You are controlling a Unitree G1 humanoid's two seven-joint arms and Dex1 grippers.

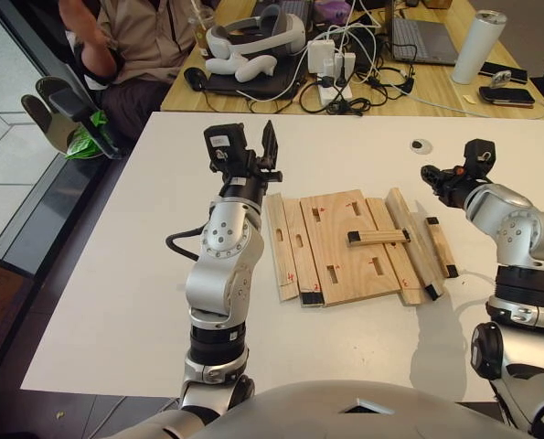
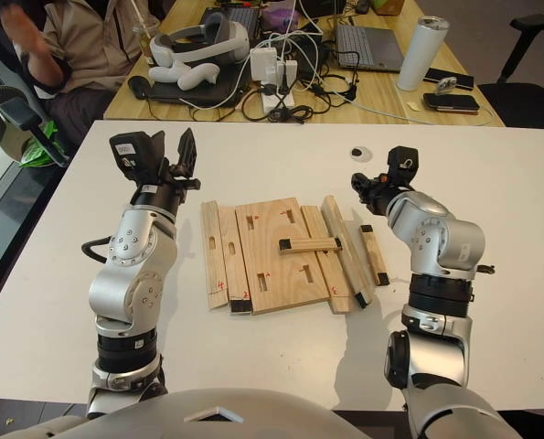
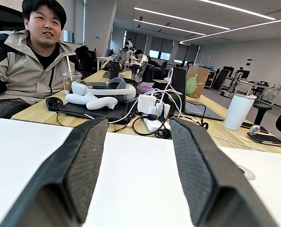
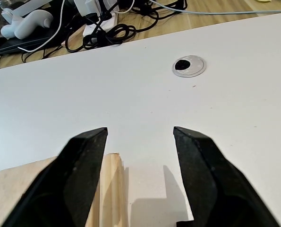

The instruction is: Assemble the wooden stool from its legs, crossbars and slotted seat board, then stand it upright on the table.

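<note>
Wooden seat board (image 1: 340,245) lies flat on the table (image 1: 116,274); left gripper (image 3: 139,122) and right gripper (image 4: 140,130) jaws spread.

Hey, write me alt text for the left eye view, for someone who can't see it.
The slotted seat board lies flat on a white table with a short crossbar resting on it and narrower wooden pieces on both sides, nothing assembled yet. The robot's left hand and right hand are open and empty, one on each side.
</note>
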